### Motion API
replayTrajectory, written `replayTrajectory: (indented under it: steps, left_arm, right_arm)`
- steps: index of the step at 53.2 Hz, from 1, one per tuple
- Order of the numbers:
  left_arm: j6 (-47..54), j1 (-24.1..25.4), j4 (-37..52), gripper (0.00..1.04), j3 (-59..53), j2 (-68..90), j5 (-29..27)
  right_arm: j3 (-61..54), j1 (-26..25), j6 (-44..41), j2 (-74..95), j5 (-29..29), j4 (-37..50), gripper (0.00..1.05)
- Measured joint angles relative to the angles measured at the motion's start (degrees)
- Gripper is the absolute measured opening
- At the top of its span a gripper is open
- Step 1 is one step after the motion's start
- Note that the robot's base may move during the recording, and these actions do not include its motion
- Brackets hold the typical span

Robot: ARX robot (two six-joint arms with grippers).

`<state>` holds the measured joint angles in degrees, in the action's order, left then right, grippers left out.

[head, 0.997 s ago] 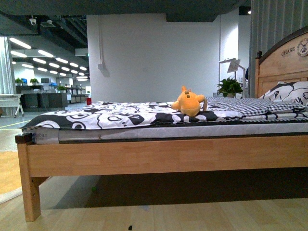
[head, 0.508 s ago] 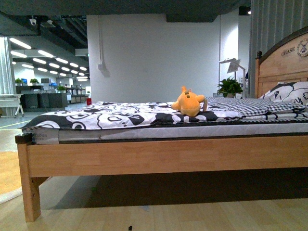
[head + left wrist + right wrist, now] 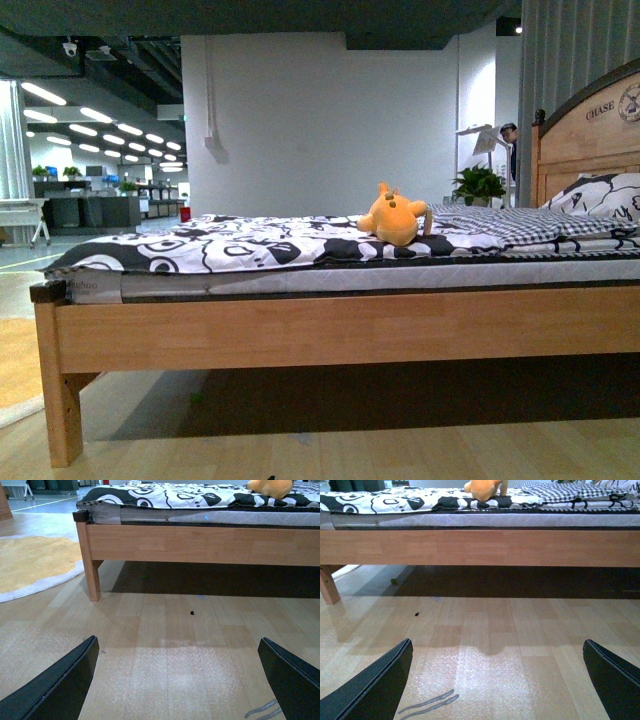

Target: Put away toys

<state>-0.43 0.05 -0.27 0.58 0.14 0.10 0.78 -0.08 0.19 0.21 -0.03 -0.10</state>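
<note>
Plush toy [image 3: 395, 217] on bed [image 3: 350, 325], ears up, length sideways | left gripper [image 3: 177, 641], right gripper [image 3: 497, 642] spread, empty

Txt "CHASE" on headboard [image 3: 583, 150]

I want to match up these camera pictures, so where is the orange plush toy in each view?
Front view: plush toy on the patterned quilt, right of centre.
Left wrist view: plush toy in the picture's upper right corner, cut off.
Right wrist view: plush toy at the picture's upper edge, near mid-width.
Shared landmark: the bed's wooden side rail, below the toy in all three.
</note>
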Motion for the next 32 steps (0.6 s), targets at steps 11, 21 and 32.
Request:
replayTrajectory:
  steps: [11,21,32]
  left_arm:
    - [-0.02,0.00,0.02,0.99,0.00,0.00,-0.09]
    - [0.00,0.00,0.02,0.99,-0.02,0.00,-0.04]
    - [0.00,0.00,0.02,0.99,-0.02,0.00,-0.04]
  right_arm:
    - [0.00,0.02,0.00,0.00,0.00,0.00,1.04]
    - [0.00,0.02,0.00,0.00,0.02,0.00,1.04]
    - [0.00,0.02,0.00,0.00,0.02,0.00,1.04]
